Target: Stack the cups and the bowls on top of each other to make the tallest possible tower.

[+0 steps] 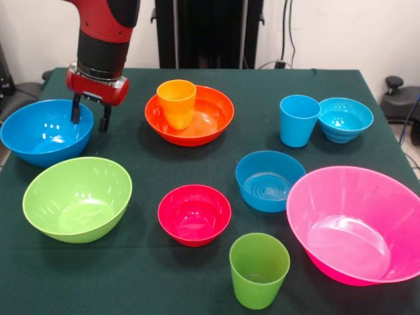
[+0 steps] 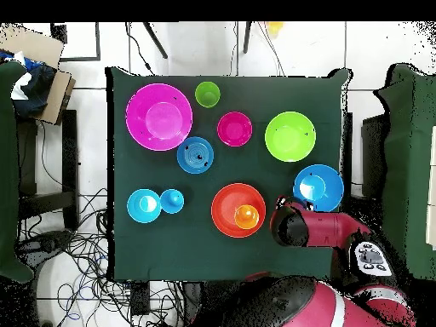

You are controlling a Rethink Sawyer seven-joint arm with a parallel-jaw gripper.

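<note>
A dark green table (image 1: 197, 275) is carrying everything — large blue (image 1: 44, 131), lime (image 1: 77, 198) and pink bowls (image 1: 357, 223), an orange bowl (image 1: 190, 115), red (image 1: 194, 214), medium blue (image 1: 270, 180) and turquoise bowls (image 1: 345, 119) — plus a light blue (image 1: 298, 120) cup standing upper right and a green one lower right.

The table (image 1: 197, 282) wears a dark green cloth and stands on a pale tiled floor (image 2: 366, 51). In the overhead view, a tangle of black cables (image 2: 77, 247) spreads across the floor at about eight o'clock from the table, and cardboard boxes (image 2: 43, 64) sit at about ten o'clock, near the picture's upper left corner. Dark green cloth (image 2: 409, 162) hangs at three o'clock along the right edge. In the front view, a black stand (image 1: 207, 33) rises at twelve o'clock behind the table.
</note>
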